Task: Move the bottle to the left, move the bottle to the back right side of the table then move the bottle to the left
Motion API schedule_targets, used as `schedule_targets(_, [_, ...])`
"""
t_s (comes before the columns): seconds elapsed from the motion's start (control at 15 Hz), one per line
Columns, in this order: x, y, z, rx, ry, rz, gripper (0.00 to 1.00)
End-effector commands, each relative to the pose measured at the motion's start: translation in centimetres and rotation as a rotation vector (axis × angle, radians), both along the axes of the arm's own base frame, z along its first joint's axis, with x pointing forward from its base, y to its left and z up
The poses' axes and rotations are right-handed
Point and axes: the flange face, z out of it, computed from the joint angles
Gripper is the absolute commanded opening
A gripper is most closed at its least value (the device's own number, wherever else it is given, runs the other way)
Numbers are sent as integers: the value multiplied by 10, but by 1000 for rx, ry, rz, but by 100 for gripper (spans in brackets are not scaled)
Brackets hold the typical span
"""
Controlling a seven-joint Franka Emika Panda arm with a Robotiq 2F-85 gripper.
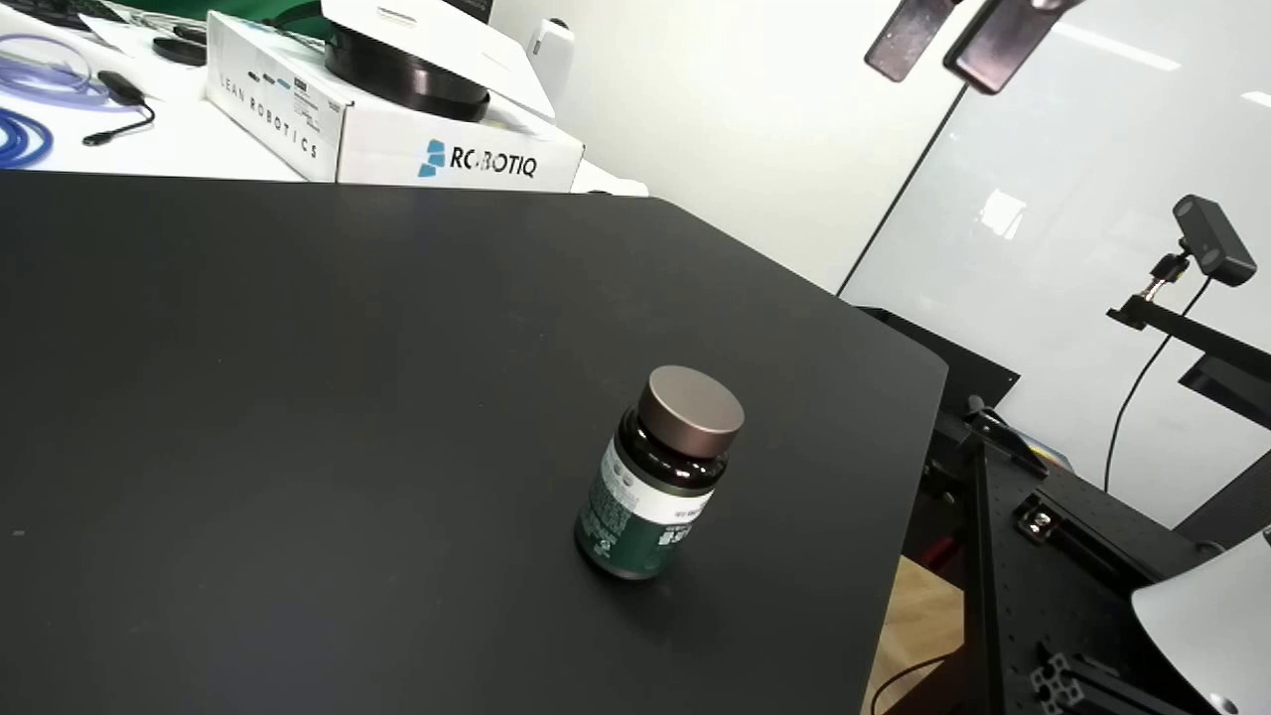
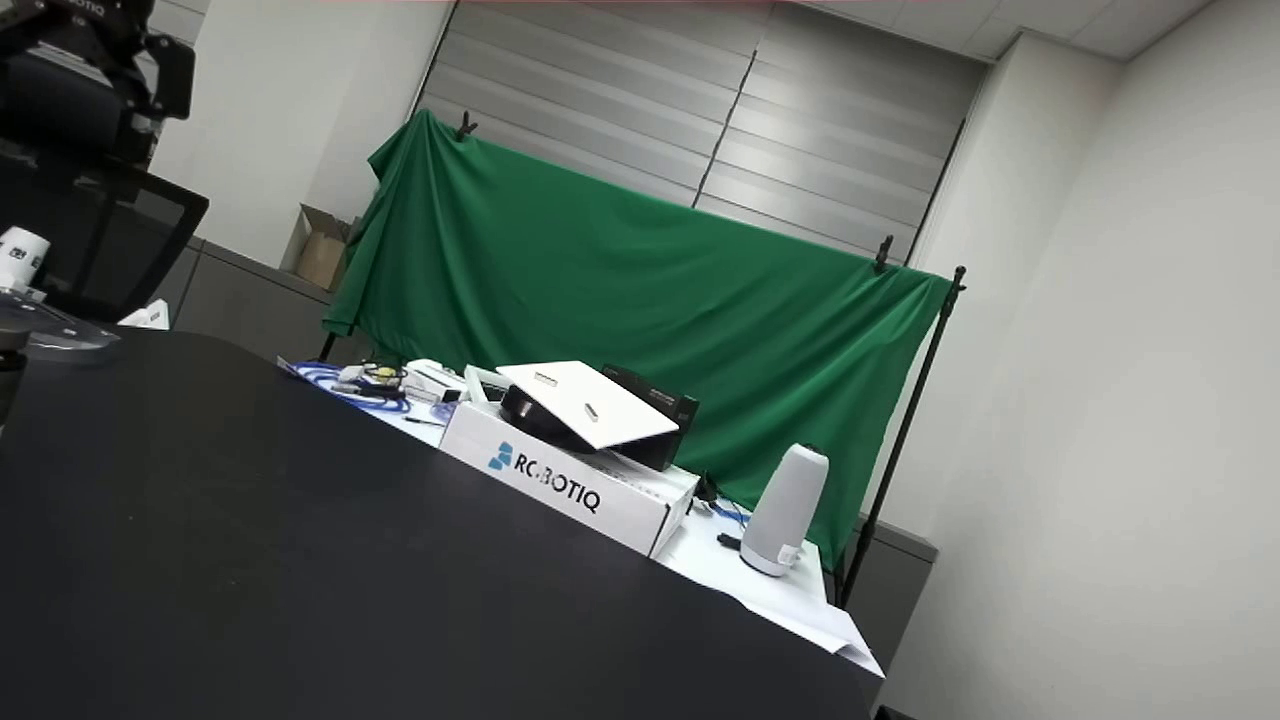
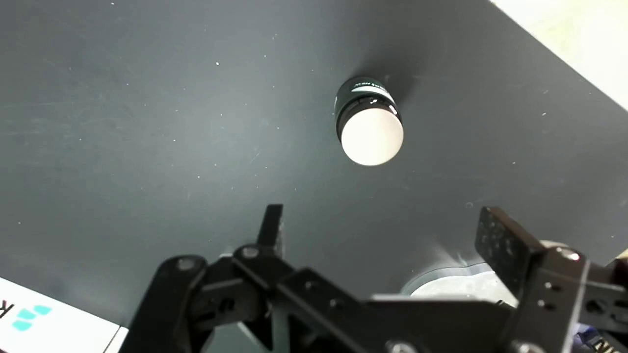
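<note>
1. The gripper (image 3: 382, 220) — a dark, hard-edged linkage studded with round bolt heads; its 2 block-shaped jaws are spread wide and hold nothing.
2. The bottle (image 1: 655, 487): a stubby cylinder, upright on the table (image 1: 298, 397) and well apart from the jaws. In an exterior view its smooth brown cap, flat and round on top, crowns a glossy dark shoulder; glare bleaches that cap nearly white in the wrist view.
3. The bottle's label: a white band above a dark green field, wrapped around the body; its small print is too fine to read.
4. The table: flat, matte black top with straight edges and rounded corners; the wrist view shows pale specks and fine scratches. In an exterior view the widest room lies to the picture's left of the bottle; a narrower strip parts it from the right-hand edge.
5. The white box (image 1: 382, 149): a flat-sided carton just beyond the table's far edge, on a white surface (image 1: 189, 139). Its front reads "ROBOTIQ" beside a blue emblem; its side reads "LEAN ROBOTICS".
6. Upon the white box: a black drum (image 1: 402, 79) beneath a slanted white panel (image 1: 437, 40); to the picture's left lies a smooth blue coil (image 1: 40, 139).
7. The green cloth (image 2: 640, 310) — soft-folded fabric, hung behind the white box; near the box stands a rounded, tapering pale device (image 2: 785, 510).
</note>
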Motion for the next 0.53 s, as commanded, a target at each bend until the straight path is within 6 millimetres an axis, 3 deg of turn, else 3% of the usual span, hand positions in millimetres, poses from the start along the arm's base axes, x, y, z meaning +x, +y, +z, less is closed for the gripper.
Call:
schedule_targets(0.0, [13,5,-8,-4,-30,-4,100])
schedule_targets(0.47, [37,32,-76,7,33,49,100])
